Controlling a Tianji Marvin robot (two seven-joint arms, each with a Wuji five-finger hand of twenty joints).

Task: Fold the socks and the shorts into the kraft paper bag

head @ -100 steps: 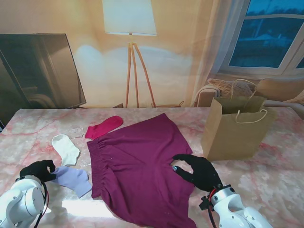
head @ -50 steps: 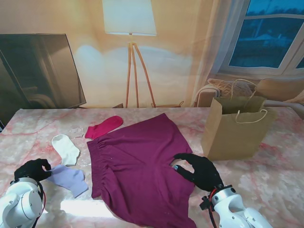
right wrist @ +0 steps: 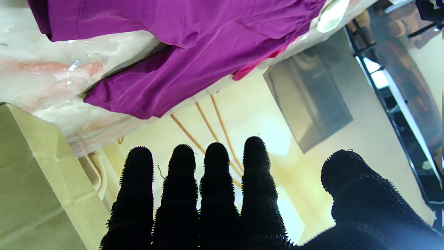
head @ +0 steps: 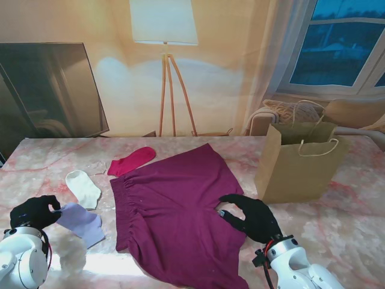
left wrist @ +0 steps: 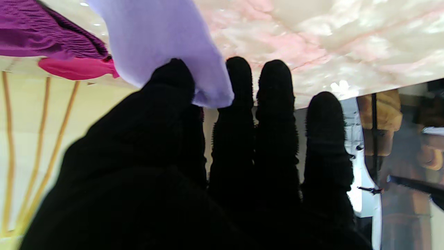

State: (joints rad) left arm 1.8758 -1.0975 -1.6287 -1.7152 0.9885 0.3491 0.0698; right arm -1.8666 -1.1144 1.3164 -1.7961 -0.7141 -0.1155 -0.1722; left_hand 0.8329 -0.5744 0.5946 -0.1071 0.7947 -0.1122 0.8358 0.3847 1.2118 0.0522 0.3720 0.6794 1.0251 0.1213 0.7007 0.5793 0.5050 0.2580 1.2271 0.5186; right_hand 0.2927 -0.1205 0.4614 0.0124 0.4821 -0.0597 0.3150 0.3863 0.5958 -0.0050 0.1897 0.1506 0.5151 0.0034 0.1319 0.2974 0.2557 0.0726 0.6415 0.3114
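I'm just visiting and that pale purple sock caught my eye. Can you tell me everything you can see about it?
The lavender sock is a short ankle sock of soft, plain knit with no pattern. It is lifted at one end over the pink marble table, on the robot's left, nearer to me than the white sock and apart from the purple shorts. The left robot hand, in a black glove, pinches one end between thumb and fingers.

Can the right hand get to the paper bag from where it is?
Probably yes. The right hand hovers open over the purple shorts, holding nothing, and the paper bag stands just beyond it to the right with only bare table between.
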